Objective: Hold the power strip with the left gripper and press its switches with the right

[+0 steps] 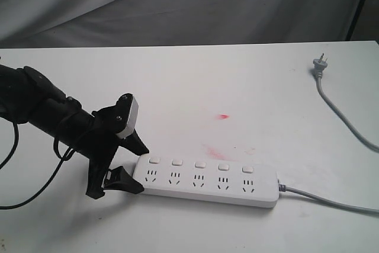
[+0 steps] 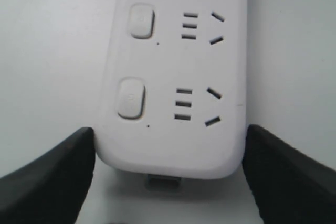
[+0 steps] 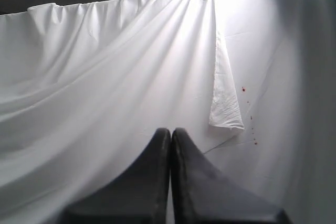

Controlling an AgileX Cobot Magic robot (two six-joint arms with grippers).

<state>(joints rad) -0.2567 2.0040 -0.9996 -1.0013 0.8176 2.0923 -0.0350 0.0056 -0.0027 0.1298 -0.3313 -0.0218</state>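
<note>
Smooth white power strip (image 1: 207, 182) runs lengthwise away from the left tool (image 1: 142, 169) — fingers (image 2: 52, 177) flank its rounded end, grip unclear; right tool (image 3: 170, 182) pressed together.

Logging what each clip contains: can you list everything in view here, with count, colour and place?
power strip: one, white, flat at the front of the table
switches: five, white, in a row along the strip's far edge
cord: one, grey, runs from the strip's right end off to the right
plug: one, grey, far right of the table, its lead running off the right side
red marks: a few, pinkish red, mid-table behind the strip
table: one, white
cloth: white, hung behind the table
left pincer: one, black, fingers on either side of the strip's left end; grip unclear
right pincer: one, black, shut, seen only in its wrist view, facing cloth
</note>
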